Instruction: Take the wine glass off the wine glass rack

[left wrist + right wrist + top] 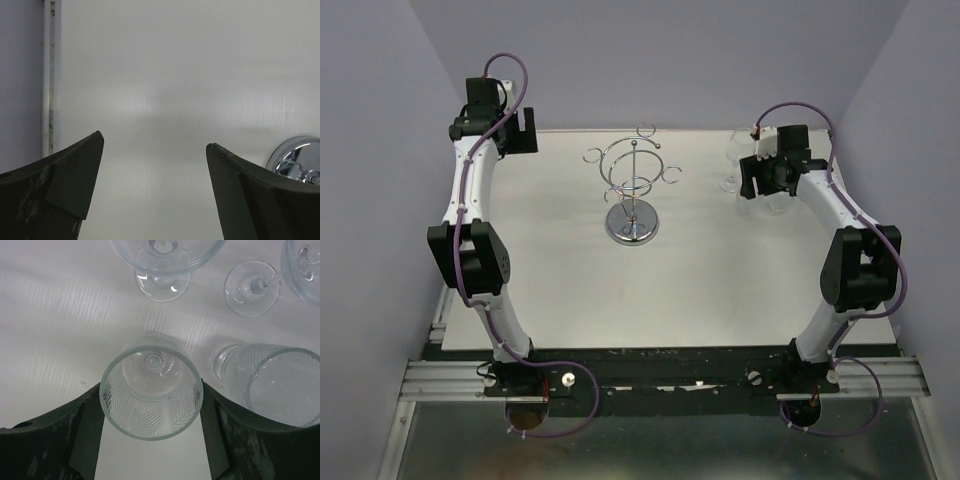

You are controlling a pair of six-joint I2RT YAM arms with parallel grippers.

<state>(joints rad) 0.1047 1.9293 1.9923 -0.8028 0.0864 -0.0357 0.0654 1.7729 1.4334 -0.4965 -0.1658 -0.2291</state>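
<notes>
The wine glass rack (633, 190) stands mid-table, a chrome rod on a round mirror base, and nothing hangs from its wire rings. Its base (296, 159) shows at the right edge of the left wrist view. My right gripper (152, 387) is at the back right of the table, shut on the bowl of an upright wine glass (152, 405) with an etched leaf pattern, one finger touching each side. I cannot tell whether its foot rests on the table. My left gripper (155, 140) hangs open over bare table at the back left.
Beside the held glass stands a second etched glass (272, 385). Beyond it are a plain glass (167, 260) and another glass's foot (250, 287). In the top view these glasses (730, 183) cluster around my right gripper (765, 175).
</notes>
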